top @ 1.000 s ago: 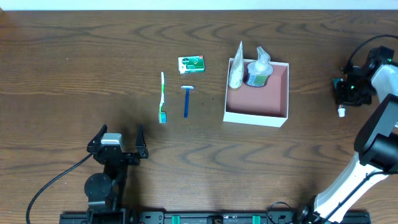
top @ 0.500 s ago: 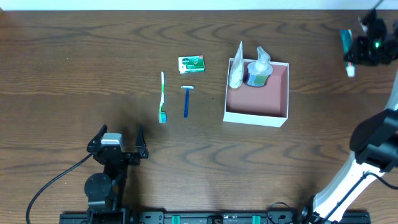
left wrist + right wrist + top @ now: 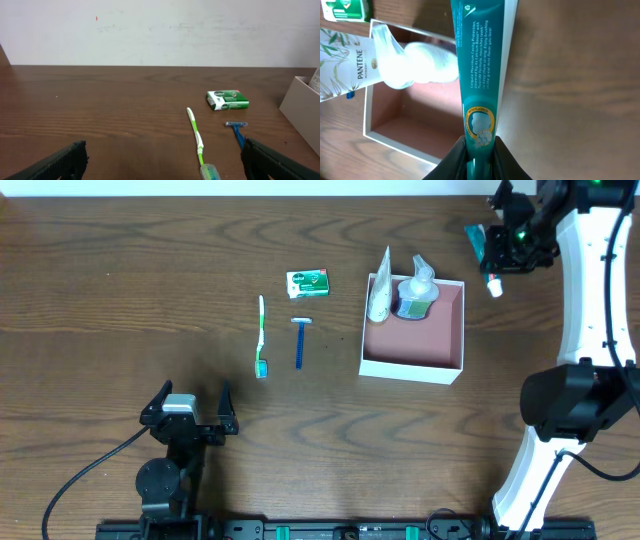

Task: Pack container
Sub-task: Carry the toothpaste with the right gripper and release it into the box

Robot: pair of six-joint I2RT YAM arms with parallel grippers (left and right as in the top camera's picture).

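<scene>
Above the table, we see the right gripper (image 3: 503,242) clenched on a green toothpaste tube (image 3: 478,242). It has swung in from the table's 3 o'clock edge and now hangs at 1 o'clock of the container (image 3: 410,368), which sits right of centre and already holds a Pantene tube (image 3: 379,292) and a pump bottle (image 3: 416,296). The left gripper (image 3: 194,398) rests at 7 o'clock, fingers spread and empty. From the left wrist, a toothbrush (image 3: 196,140), razor (image 3: 238,131) and soap packet (image 3: 227,99) lie unpacked. From the right wrist, the fingers (image 3: 454,162) pinch the tube's end near the container's wall, so we judge lowering it in comes next.
</scene>
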